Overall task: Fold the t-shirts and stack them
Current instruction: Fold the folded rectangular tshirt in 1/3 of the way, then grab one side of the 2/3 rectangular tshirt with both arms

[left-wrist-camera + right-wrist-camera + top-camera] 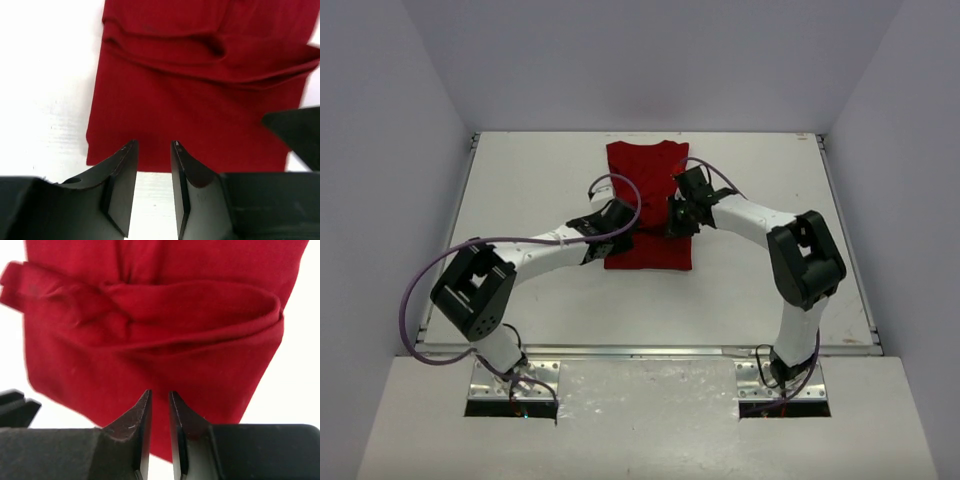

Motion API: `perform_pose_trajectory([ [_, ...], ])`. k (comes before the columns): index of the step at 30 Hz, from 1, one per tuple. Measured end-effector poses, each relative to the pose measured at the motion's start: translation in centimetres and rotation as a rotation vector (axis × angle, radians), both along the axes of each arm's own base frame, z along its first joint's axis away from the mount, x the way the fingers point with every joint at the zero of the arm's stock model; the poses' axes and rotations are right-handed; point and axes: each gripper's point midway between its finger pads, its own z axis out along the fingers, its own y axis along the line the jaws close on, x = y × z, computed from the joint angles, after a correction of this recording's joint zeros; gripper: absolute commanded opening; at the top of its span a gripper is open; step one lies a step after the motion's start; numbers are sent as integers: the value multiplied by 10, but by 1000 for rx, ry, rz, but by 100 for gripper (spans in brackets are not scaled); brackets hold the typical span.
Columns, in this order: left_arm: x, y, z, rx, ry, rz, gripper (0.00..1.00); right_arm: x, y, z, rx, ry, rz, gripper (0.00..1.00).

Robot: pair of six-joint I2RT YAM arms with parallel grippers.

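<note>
The left gripper [152,146] has its jaws a narrow gap apart with nothing between them. The tips hang over the near hem of the dark red t-shirt [200,115]. The cloth spreads from there toward 12 o'clock, and a creased fold crosses it.

The right gripper [160,393] is parted by only a slit and also holds nothing. Red cloth shows behind the slit, and a rolled fold runs across at its 12 o'clock.

From above, the t-shirt lies partly folded as a tall rectangle on the white table [520,300], at 12 o'clock from the arm bases. The left gripper sits at the t-shirt's 8 o'clock edge and the right gripper at its 3 o'clock edge.
</note>
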Motion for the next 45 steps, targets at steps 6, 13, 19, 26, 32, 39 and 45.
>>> perform_pose_trajectory([
  [6, -10, 1, -25, 33, 67, -1, 31, 29, 7, -20, -33, 24, -38, 19],
  [13, 12, -15, -35, 66, 82, -21, 33, 68, 8, -22, -58, 20, -84, 20],
  [19, 44, -21, -40, 95, 81, -26, 33, 103, 0, -4, -61, -19, -129, 19],
  [26, 90, 1, -43, 125, 61, 2, 37, 84, -18, 9, -56, -41, -119, 24],
  [32, 117, 19, -56, 149, 81, 53, 39, 14, -36, 39, 7, -67, -85, 44],
  [39, 52, 62, -17, 150, 34, 144, 66, -49, -48, 17, 56, -25, -41, 46],
  [45, -3, 69, 23, -63, -132, 124, 34, -85, -48, -13, 100, 50, 4, 1],
])
